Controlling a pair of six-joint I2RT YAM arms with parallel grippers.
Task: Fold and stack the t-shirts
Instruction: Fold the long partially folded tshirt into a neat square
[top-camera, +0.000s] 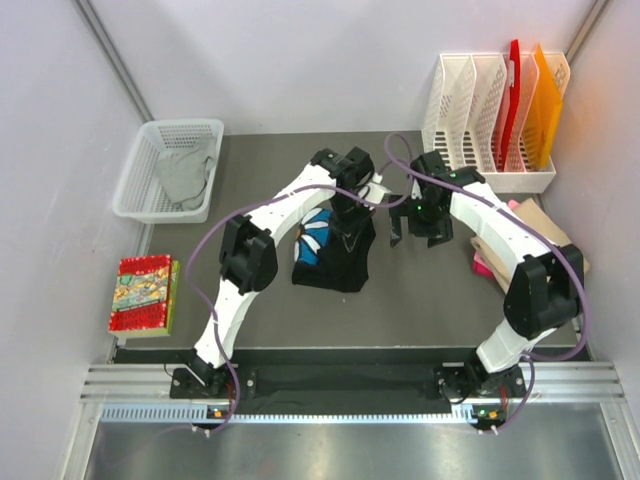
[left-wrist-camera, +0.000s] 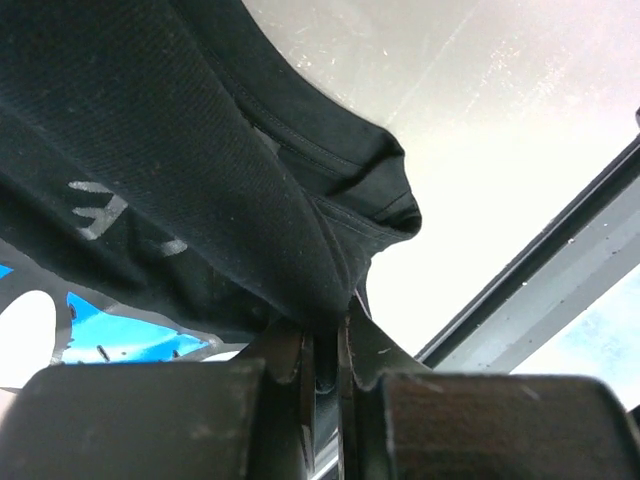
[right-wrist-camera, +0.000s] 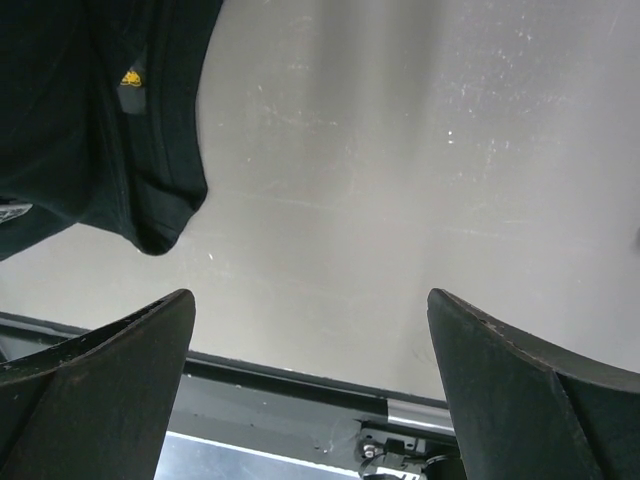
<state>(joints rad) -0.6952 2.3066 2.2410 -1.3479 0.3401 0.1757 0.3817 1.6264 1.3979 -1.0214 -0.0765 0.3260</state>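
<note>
Two arms on my feed, both over the dark grey counter (top-camera: 260, 300). L fingers (left-wrist-camera: 325, 335) pinched nearly shut on a fold of the large black cloth t-shirt w/ blue-white print (top-camera: 335, 262), which hangs bunched at counter centre. R fingers (top-camera: 413, 232) spread wide, holding nothing, just beside it. I see a crumpled grey t-shirt (top-camera: 185, 175) in the white mesh plastic basket (top-camera: 150, 135), far left.

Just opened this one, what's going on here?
The left gripper is shut on the black t-shirt, which hangs bunched from it over the middle of the table. The right gripper is open and empty just beside it, with a loose corner of the shirt near its fingers. A grey shirt lies in the white basket at the back left. The black shirt is not yet folded.
</note>
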